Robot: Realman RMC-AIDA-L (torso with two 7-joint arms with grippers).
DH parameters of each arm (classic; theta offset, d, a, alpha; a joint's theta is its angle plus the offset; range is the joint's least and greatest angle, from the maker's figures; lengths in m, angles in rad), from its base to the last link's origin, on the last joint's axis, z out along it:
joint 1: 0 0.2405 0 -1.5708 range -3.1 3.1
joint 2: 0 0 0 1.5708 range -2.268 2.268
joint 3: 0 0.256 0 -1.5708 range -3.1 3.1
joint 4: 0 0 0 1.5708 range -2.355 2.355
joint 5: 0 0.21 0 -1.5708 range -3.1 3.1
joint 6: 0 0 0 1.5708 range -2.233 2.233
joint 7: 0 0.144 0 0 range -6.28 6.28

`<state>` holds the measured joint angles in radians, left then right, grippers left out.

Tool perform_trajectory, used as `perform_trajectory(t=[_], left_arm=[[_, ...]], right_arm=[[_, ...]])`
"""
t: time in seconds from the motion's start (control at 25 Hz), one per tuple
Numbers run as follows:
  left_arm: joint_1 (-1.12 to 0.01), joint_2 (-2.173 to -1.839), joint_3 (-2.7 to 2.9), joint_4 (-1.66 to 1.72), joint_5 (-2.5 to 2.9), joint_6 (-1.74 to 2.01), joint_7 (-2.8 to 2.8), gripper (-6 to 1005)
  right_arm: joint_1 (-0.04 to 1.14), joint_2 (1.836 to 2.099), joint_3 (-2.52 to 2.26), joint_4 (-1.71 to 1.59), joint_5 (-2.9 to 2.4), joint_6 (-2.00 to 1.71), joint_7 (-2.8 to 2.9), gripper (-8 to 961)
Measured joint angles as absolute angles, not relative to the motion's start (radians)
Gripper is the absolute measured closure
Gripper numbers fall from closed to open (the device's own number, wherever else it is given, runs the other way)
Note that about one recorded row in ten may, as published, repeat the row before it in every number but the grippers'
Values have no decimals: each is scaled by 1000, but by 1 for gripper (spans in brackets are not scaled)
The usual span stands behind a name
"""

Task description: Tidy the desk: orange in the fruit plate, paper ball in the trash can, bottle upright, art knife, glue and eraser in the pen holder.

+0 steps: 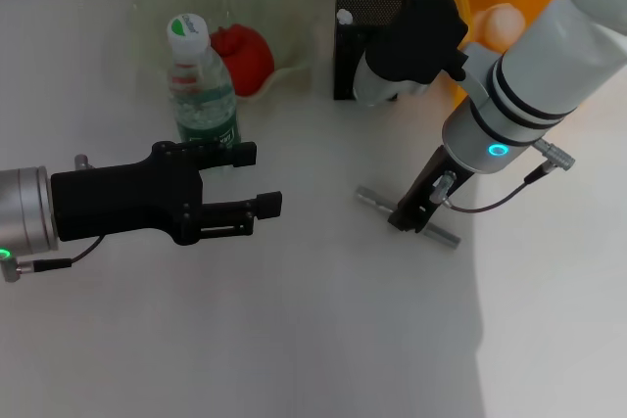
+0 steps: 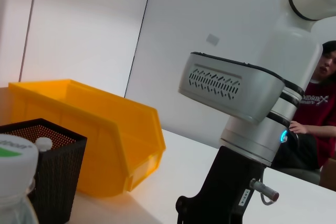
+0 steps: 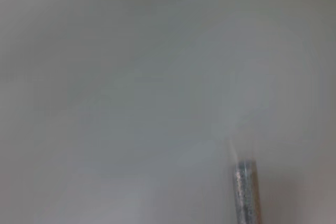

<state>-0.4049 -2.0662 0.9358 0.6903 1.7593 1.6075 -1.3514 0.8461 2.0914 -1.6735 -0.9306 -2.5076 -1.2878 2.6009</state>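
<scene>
The head view is unevenly and rather dimly lit, with the white desk (image 1: 323,330) mostly dull grey and a soft grey shadow covering its left and middle. The left wrist view is sharp on the yellow bin (image 2: 100,129), while the bottle cap (image 2: 16,163) at the frame edge is out of focus. The right wrist view is heavily blurred, rendering the metallic art knife (image 3: 245,192) without detail.

The left claw (image 1: 257,181) has bare table (image 1: 294,340) in front of it and on its near side. The standing bottle (image 1: 202,85) is just behind it and blocks that way. The right claw (image 1: 409,221) sits low on the art knife (image 1: 407,216), with the black pen holder (image 1: 364,7) standing behind it.
</scene>
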Motion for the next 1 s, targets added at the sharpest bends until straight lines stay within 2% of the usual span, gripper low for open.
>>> perform_trajectory(t=[0.28,0.32,0.36,0.44,0.52,0.64,0.68,0.72,0.8,0.92,1.0], left_arm=[[-402,-2066,936,690,1758,1608,-1350,220],[-401,-2066,936,690,1758,1608,-1350,220],[-400,-2066,936,690,1757,1608,-1350,220],[-400,-2066,936,690,1757,1609,-1350,220],[-401,-2067,935,690,1757,1608,-1350,220],[-404,-2067,933,689,1757,1608,-1350,220],[-404,-2067,933,689,1757,1608,-1350,220],[-404,-2067,933,689,1757,1608,-1350,220],[-409,-2069,933,688,1756,1605,-1350,220],[-414,-2069,929,688,1755,1607,-1350,220],[-417,-2070,930,687,1751,1609,-1350,220]], right_arm=[[779,2086,-1625,-1071,-2498,-1295,2602,812],[713,2086,-1540,-1188,-2488,-1277,2598,812],[713,2086,-1540,-1188,-2488,-1277,2598,812],[628,2088,-1440,-1301,-2414,-1200,2568,813],[513,2085,-1332,-1344,-2168,-1007,2427,813],[469,2081,-1294,-1268,-1892,-887,2226,814],[465,2081,-1283,-1213,-1759,-858,2121,814],[494,2080,-1257,-1025,-1426,-840,1848,814],[517,2080,-1248,-913,-1276,-852,1736,814],[641,2078,-1197,-574,-908,-877,1469,815],[696,2078,-1165,-473,-837,-875,1405,815]])
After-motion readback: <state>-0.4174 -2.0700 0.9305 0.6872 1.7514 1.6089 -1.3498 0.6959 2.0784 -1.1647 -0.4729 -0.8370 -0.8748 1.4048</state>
